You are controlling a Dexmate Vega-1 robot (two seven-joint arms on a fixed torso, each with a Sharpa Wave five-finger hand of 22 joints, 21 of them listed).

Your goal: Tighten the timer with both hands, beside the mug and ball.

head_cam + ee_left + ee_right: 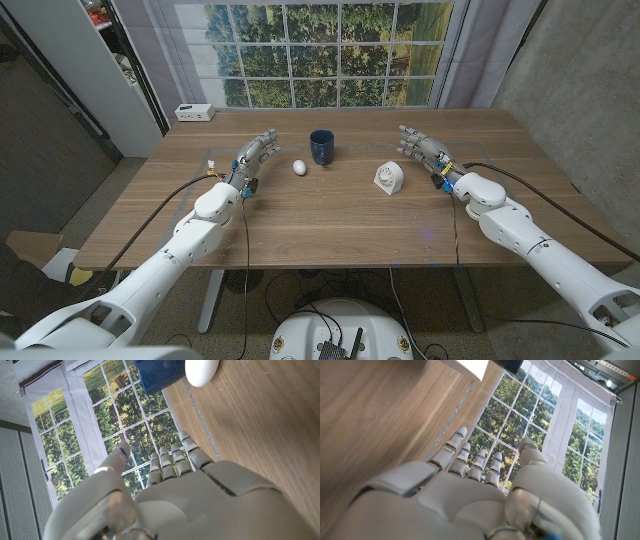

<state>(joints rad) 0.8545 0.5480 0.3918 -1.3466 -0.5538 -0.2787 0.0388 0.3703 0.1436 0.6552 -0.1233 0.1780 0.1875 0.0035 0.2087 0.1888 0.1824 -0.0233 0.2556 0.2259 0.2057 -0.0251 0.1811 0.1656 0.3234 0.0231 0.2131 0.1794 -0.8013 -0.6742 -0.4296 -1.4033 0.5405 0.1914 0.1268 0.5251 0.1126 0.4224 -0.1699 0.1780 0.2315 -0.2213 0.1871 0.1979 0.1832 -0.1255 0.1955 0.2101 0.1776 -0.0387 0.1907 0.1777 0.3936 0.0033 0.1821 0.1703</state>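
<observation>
Both arms are reaching in from the near corners in the head view. Left hand (252, 157) is waiting with fingers extended and slightly apart, holding nothing, just beside the ball (299, 167). Right hand (424, 149) is likewise holding nothing, fingers loosely spread, near the timer (389, 178) but not touching it. That timer is standing upright on the table (330, 225), to the right of the mug (321, 146), with the ball on the mug's other side.

Looking along the left wrist, the hand's fingers (172, 460) are stretching out side by side, gripping nothing, while the ball (201, 370) and mug (157, 372) are sitting just beyond them.

Looking along the right wrist, the fingers (470, 457) are pointing out unbent and empty, with what seems to be the timer's white corner (465, 366) showing ahead.

Judging by its look, the timer is small, light, rigid plastic, likely to skid or tip under a push. One hand should probably be bracing the body from its sides while the other is pinching the front dial to turn it.
</observation>
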